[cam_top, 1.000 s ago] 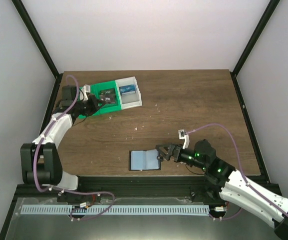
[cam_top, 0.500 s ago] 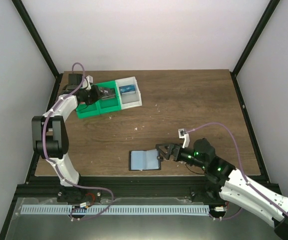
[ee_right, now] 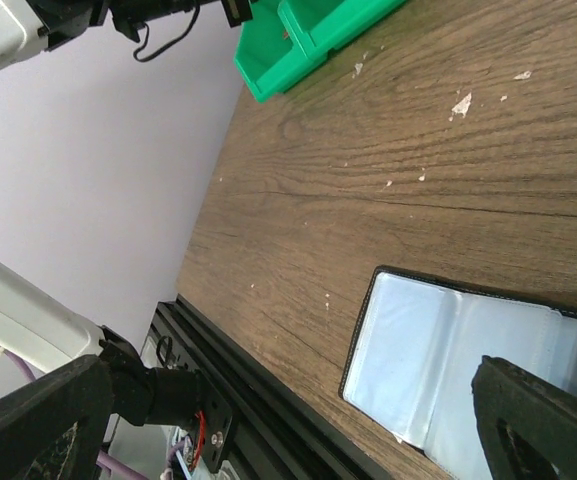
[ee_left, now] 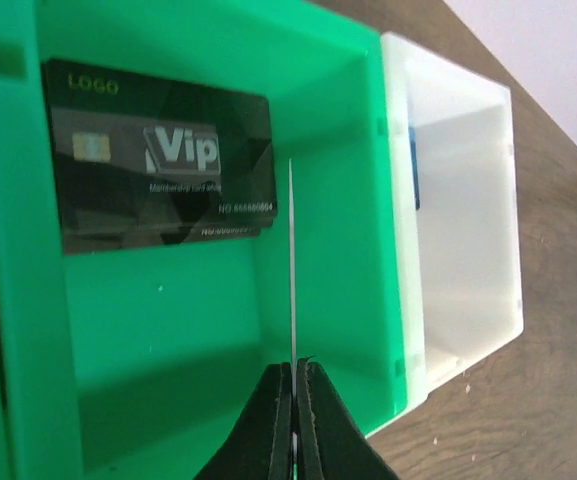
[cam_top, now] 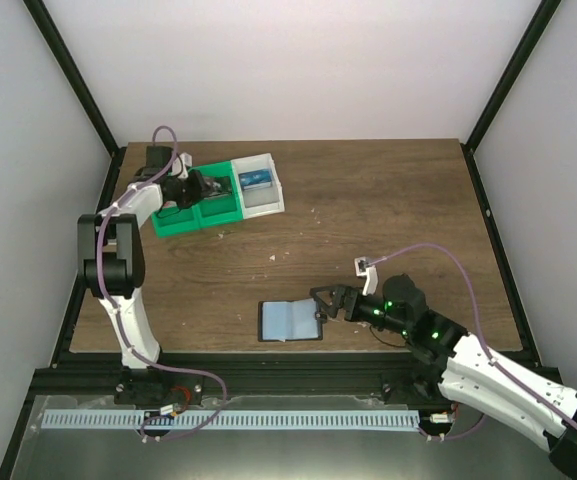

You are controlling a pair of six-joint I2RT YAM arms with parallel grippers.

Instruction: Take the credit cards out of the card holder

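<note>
The card holder (cam_top: pixel 290 321) lies open near the table's front edge, its blue-grey pockets (ee_right: pixel 438 350) facing up. My right gripper (cam_top: pixel 325 303) stands open at the holder's right end, one finger (ee_right: pixel 538 420) over that end, with nothing between the jaws. My left gripper (cam_top: pixel 200 186) hovers over the green tray (cam_top: pixel 173 226) at the back left. In the left wrist view its jaws are shut on a thin pale credit card (ee_left: pixel 292 260), seen edge-on above the tray's green compartment. No other credit cards show in the holder.
A black "Vip" card (ee_left: pixel 158 150) lies flat in the green compartment. The tray's white compartment (ee_left: pixel 468 250) holds a blue card (cam_top: pixel 255 181). Small pale crumbs (ee_right: pixel 461 103) dot the wood. Black frame rails run along the table's left, right and near edges.
The left arm has folded back and come down, carrying its gripper a little toward the back over the green tray. The right arm and the card holder have barely moved.
</note>
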